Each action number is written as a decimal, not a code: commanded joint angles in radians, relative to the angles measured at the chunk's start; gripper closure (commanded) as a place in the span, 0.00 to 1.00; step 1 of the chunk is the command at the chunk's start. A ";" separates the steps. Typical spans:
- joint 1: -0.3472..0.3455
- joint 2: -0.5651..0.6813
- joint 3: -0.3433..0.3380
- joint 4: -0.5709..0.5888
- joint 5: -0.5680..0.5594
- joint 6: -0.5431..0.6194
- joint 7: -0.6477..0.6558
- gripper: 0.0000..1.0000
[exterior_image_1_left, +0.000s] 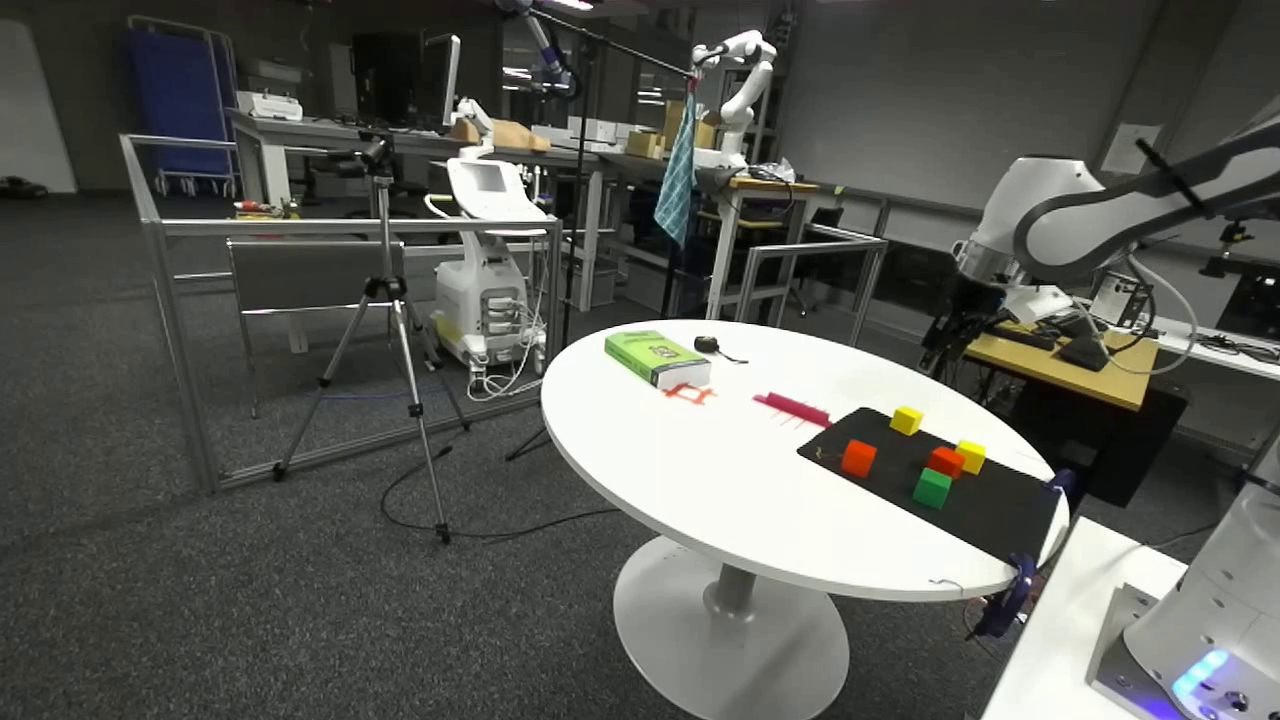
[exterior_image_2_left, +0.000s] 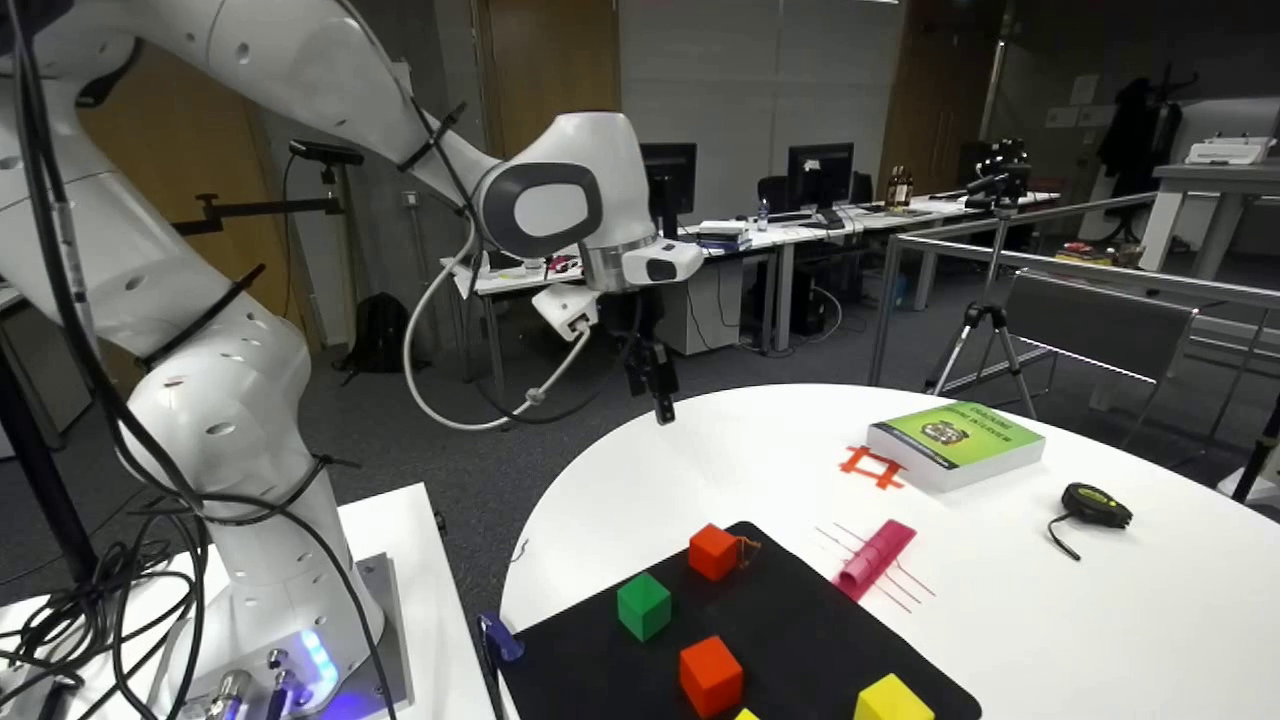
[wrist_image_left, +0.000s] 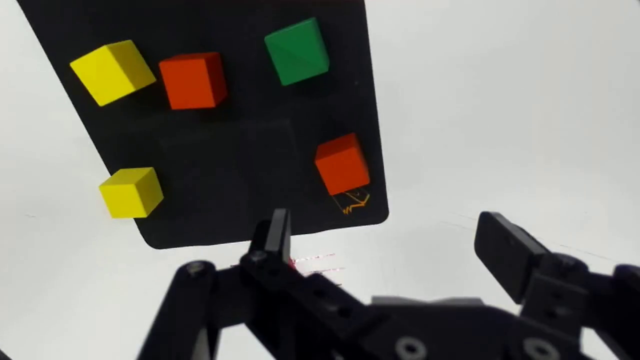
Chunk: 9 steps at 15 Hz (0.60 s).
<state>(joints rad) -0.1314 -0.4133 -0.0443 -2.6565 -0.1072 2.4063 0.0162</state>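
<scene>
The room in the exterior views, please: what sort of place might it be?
Probably a robotics lab: in the background stand another white robot arm, a tripod and a wheeled machine.

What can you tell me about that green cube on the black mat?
The green cube is a plain, solid-looking block with flat faces and crisp edges; it looks like painted wood or plastic, though I can't tell which. It sits flat on the black mat on a round white table, close to one mat edge and turned slightly askew to it. Only the mat touches it; the open gripper is apart from it.
</scene>
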 joint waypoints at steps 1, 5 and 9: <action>0.009 0.258 -0.050 0.182 0.025 -0.005 -0.059 0.00; 0.019 0.426 -0.054 0.301 0.073 -0.048 -0.072 0.00; 0.020 0.450 -0.049 0.296 0.078 -0.058 -0.065 0.00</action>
<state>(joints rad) -0.1158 0.0381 -0.0886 -2.3618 -0.0298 2.3509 -0.0484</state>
